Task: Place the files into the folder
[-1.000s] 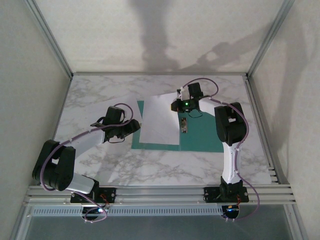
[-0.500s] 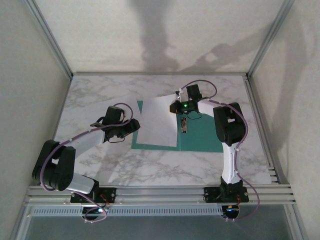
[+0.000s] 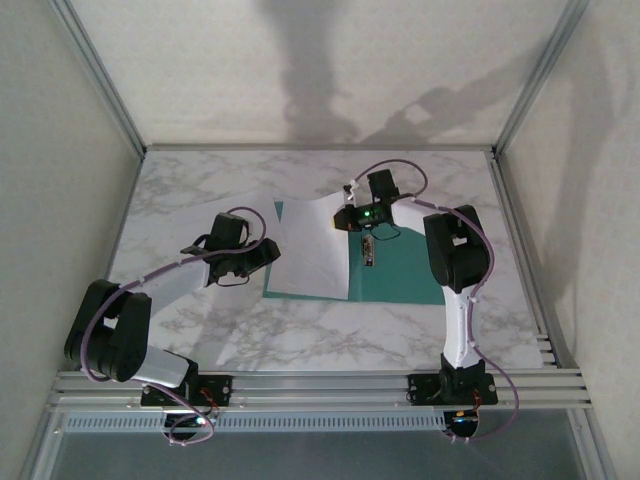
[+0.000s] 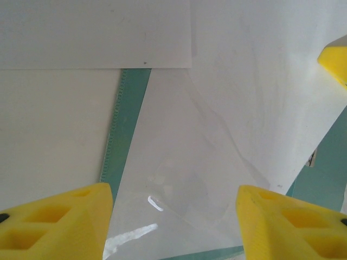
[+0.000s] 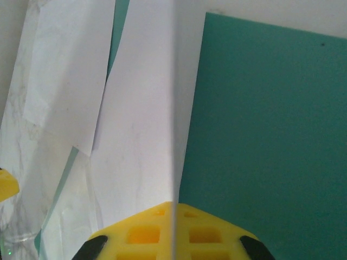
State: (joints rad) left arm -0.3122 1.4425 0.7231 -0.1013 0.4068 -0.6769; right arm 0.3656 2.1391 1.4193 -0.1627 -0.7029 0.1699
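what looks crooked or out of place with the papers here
The white sheet on the left leaf of the folder lies skewed, its edges not square with the leaf. Its far right corner is lifted and bowed where the right pincer pinches it, so it is not lying flat.

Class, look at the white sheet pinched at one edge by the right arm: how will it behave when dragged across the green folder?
Probably floppy: the sheet curves up to the shut jaws while its far part lies flat. Likely light, since one pinch lifts that edge. It may slide easily over the smooth folder, or crease.
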